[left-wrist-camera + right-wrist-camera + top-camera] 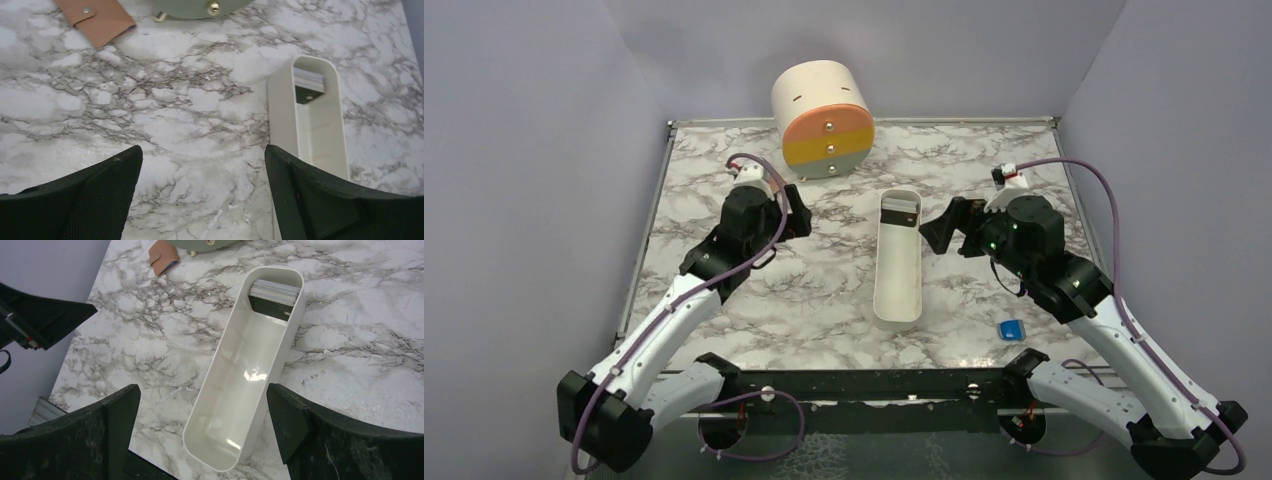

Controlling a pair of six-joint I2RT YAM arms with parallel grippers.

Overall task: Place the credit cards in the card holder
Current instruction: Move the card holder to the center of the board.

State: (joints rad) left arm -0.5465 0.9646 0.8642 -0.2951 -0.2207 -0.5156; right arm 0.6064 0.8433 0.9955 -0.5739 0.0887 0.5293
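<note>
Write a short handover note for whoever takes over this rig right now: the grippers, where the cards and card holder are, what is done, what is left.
Left gripper: open, empty, over bare table.
Right gripper: open, empty, over the white tray.
Credit cards: stacked at the tray's far end.
Card holder: on the table beside the round drawer unit, apart from the tray, apparently closed.
Done: nothing yet.
Left: open the holder, lift the cards out and put them in.

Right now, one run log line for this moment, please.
left gripper open | right gripper open | cards stacked in tray | wallet on table
</note>
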